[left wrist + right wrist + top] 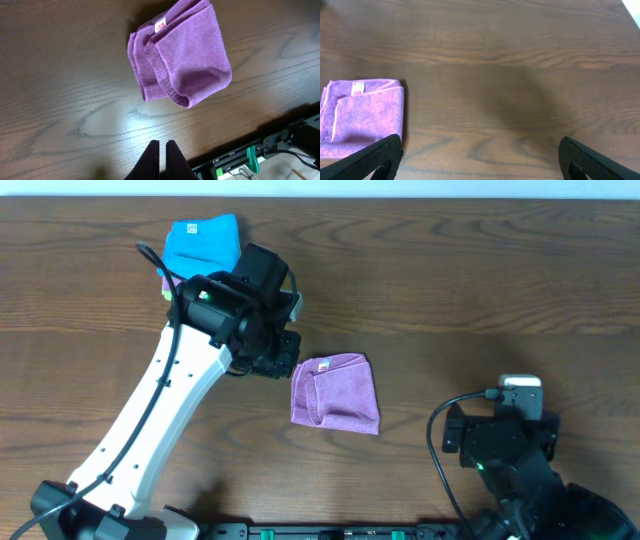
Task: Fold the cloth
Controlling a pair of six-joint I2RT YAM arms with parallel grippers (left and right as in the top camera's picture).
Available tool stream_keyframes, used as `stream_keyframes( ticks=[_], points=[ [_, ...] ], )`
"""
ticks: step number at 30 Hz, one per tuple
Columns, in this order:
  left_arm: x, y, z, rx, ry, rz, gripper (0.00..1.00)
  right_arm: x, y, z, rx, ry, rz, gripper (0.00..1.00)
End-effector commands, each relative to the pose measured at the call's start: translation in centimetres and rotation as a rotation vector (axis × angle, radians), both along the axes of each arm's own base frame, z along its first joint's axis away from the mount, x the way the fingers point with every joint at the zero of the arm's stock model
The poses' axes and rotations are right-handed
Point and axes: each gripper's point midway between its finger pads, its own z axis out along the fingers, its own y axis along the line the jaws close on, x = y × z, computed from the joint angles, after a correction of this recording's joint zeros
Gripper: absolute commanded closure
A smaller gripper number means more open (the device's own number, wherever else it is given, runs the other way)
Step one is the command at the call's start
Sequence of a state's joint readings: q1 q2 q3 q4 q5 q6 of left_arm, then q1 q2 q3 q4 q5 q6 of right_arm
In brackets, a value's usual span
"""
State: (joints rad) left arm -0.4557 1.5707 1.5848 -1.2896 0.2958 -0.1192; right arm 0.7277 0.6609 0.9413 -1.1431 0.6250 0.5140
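A purple cloth (335, 391) lies folded into a small square near the middle of the table; it also shows in the left wrist view (180, 52) and at the left of the right wrist view (362, 112). My left gripper (277, 358) hovers just left of the cloth, apart from it; its fingers (161, 150) are shut and empty. My right gripper (500, 435) sits at the front right, well away from the cloth; its fingers (480, 157) are wide open and empty.
A blue cloth (200, 242) lies folded at the back left, on top of another purple cloth whose edge (166, 283) peeks out. The table's front edge with a rail (250, 155) shows near my left gripper.
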Motion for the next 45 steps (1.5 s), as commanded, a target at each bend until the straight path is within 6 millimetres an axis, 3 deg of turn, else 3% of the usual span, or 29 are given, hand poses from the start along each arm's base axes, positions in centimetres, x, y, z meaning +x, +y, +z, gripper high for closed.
stream_keyframes(
  ticks=[1, 8, 10, 14, 17, 19, 23, 26, 34, 45],
  points=[
    [-0.2, -0.3, 0.5, -0.019, -0.007, 0.000, 0.92, 0.0, 0.3, -0.4, -0.009, 0.024, 0.018, 0.01],
    [0.3, -0.5, 0.6, -0.024, -0.026, 0.001, 0.92, 0.1, 0.3, -0.5, -0.008, 0.031, 0.018, 0.01],
    [0.3, -0.5, 0.6, -0.024, -0.025, 0.001, 0.92, 0.2, -0.6, -0.5, -0.007, 0.031, -0.029, 0.01],
    [0.1, -0.4, 0.6, -0.020, -0.017, 0.001, 0.92, 0.1, -5.9, -0.2, 0.010, 0.012, -0.290, 0.01],
    [0.1, -0.4, 0.6, -0.019, -0.017, 0.001, 0.92, -1.7, -10.6, 0.6, 0.034, -0.040, -0.534, 0.01],
    [0.1, -0.4, 0.6, -0.019, -0.018, 0.001, 0.92, -3.2, -12.2, 1.4, 0.055, -0.098, -0.621, 0.01],
    [0.3, -0.4, 0.6, -0.023, -0.025, 0.001, 0.92, -5.5, -13.1, 1.9, 0.087, -0.194, -0.676, 0.01],
    [0.3, -0.5, 0.6, -0.024, -0.027, 0.001, 0.92, -6.4, -13.5, 0.1, 0.084, -0.193, -0.704, 0.01],
    [0.4, -0.5, 0.7, -0.027, -0.028, 0.008, 0.91, -6.4, -13.5, -8.6, 0.019, -0.004, -0.710, 0.01],
    [0.4, -0.5, 0.7, -0.026, -0.029, 0.008, 0.91, -6.9, -13.5, -15.1, -0.020, 0.106, -0.711, 0.01]
  ],
)
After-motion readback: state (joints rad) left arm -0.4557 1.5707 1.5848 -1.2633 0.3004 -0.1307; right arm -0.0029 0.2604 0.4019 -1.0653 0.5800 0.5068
